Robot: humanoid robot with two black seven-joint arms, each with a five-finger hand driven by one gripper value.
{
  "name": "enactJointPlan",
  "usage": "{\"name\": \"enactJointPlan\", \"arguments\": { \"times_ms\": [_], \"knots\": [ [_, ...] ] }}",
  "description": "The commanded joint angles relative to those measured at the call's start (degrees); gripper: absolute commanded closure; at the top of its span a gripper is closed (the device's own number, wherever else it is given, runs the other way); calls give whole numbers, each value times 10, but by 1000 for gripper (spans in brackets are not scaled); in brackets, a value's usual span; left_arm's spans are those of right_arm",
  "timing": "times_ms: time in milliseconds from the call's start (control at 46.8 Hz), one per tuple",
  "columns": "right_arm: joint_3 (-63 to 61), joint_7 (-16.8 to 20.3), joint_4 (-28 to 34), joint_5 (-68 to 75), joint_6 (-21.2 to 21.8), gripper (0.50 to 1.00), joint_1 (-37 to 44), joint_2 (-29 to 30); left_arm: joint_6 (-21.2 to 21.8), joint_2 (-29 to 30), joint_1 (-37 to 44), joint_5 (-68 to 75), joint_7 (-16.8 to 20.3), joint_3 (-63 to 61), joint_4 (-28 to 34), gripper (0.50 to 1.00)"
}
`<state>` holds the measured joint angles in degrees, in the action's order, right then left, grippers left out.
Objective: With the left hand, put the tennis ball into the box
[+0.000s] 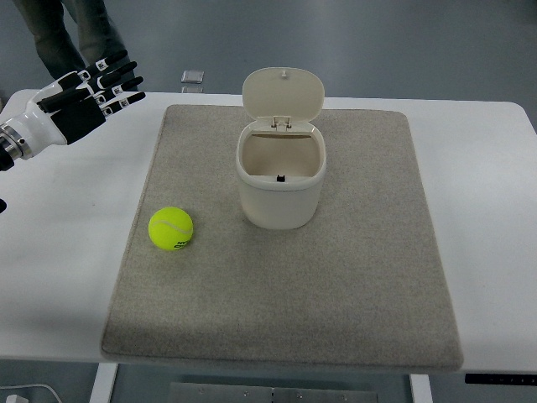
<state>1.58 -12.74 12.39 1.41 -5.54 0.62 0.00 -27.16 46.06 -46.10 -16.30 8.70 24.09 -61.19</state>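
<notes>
A yellow-green tennis ball (171,229) with a white seam lies on the grey mat at the lower left of the frame, nothing touching it. To its right, near the centre, stands a cream, rounded box (280,180), upright, its hinged lid (284,94) flipped open toward the top edge.

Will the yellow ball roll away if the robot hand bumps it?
Probably. The tennis ball is round and lies free on the flat grey mat, so a nudge could roll it. Its fuzzy cover and the mat's rough weave may slow it. The left hand is open, far from it.
</notes>
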Motion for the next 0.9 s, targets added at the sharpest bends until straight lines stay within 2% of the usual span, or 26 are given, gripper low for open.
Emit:
{"name": "enactJointPlan", "arguments": {
  "times_ms": [0, 299, 492, 663, 876],
  "knots": [
    [0, 0, 0, 0, 0, 562, 0, 0, 0, 2, 1, 11, 0, 1, -8, 506],
    [0, 0, 0, 0, 0, 562, 0, 0, 1, 10, 0, 25, 0, 12, -28, 506],
    [0, 0, 0, 0, 0, 560, 0, 0, 0, 47, 1, 24, 1, 27, -59, 506],
    [0, 0, 0, 0, 0, 562, 0, 0, -36, 105, 2, 34, 2, 25, -78, 508],
    [0, 0, 0, 0, 0, 562, 0, 0, -47, 138, 1, 234, 8, 43, -82, 508]
  ]
}}
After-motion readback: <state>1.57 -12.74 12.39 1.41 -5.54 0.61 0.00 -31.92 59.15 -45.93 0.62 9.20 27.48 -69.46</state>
